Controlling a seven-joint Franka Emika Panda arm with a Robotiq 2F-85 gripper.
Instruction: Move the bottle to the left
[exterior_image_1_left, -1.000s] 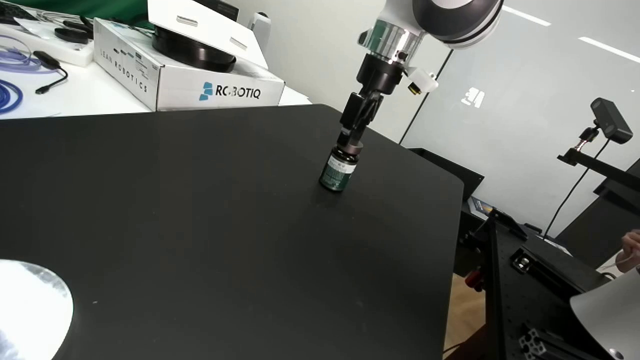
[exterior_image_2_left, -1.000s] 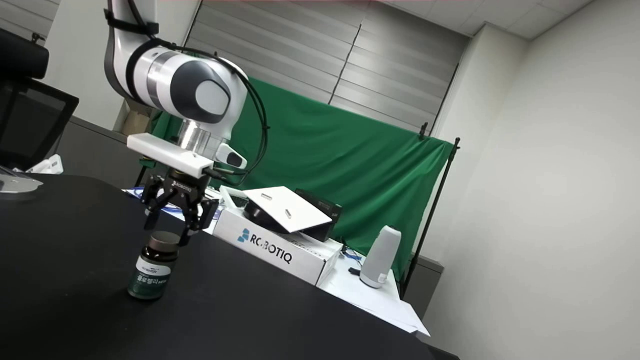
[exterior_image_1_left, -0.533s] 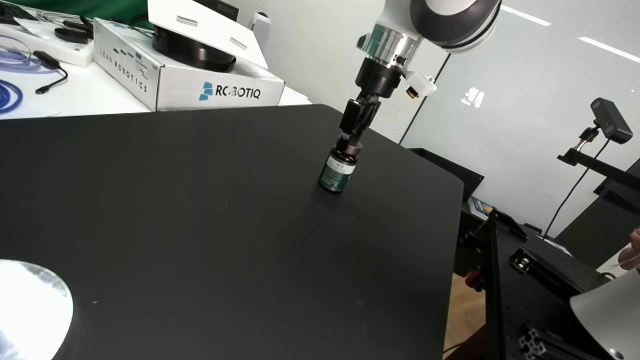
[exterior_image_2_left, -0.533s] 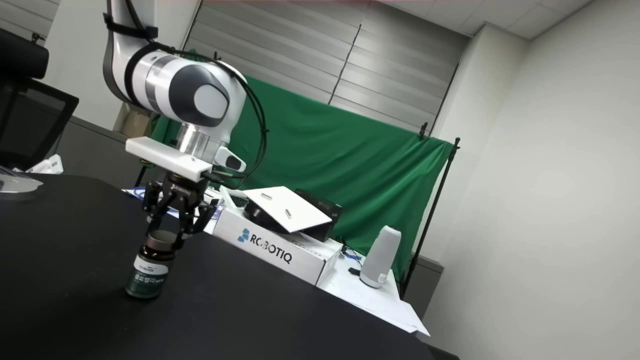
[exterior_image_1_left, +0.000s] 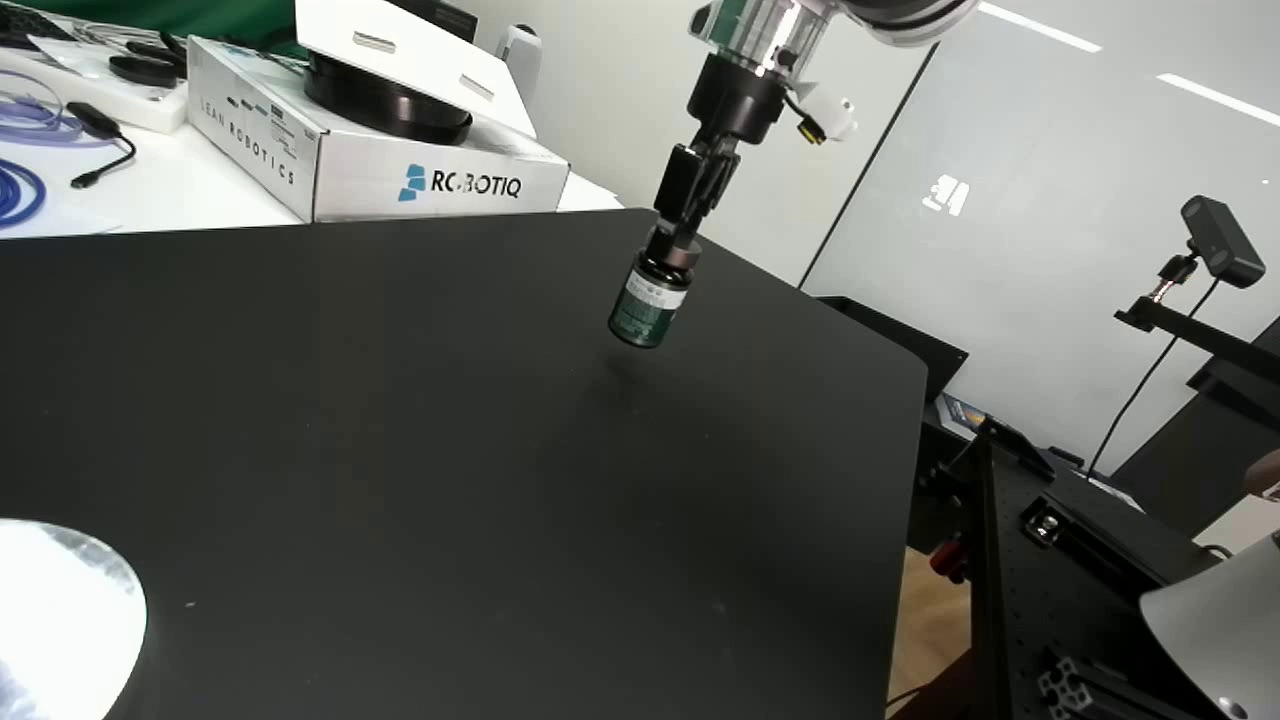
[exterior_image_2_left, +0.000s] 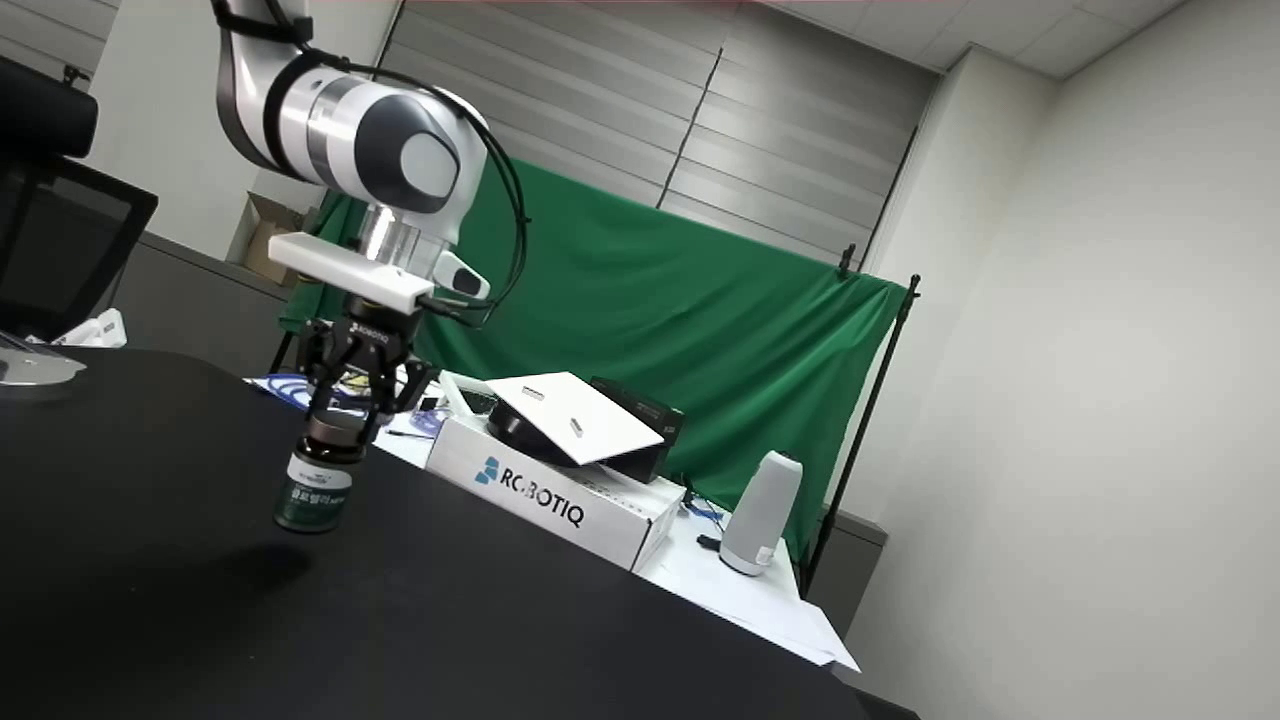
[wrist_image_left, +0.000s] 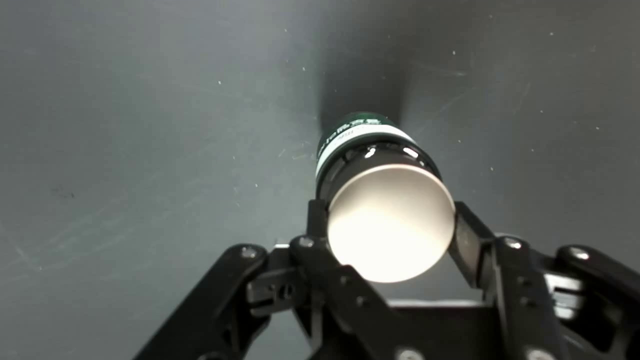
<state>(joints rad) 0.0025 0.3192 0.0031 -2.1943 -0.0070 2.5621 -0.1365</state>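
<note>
The bottle (exterior_image_1_left: 648, 305) is small, with a dark green body, a pale label band and a dark cap. It hangs above the black table (exterior_image_1_left: 400, 450), with its shadow apart below it. It also shows in an exterior view (exterior_image_2_left: 316, 495) and in the wrist view (wrist_image_left: 360, 131), where the cap's top glares bright. My gripper (exterior_image_1_left: 672, 248) is shut on the cap, with one finger on each side of it, as the wrist view (wrist_image_left: 387, 222) shows. The bottle's base is off the table.
A white Robotiq box (exterior_image_1_left: 445, 185) with a white plate (exterior_image_1_left: 410, 60) on it stands on a white table behind the black one, also seen in an exterior view (exterior_image_2_left: 545, 500). A white rounded object (exterior_image_1_left: 60, 620) is at the near left corner.
The gripper has shut on the cap. The bottle has then risen off the table, and moved slightly left in an exterior view.
</note>
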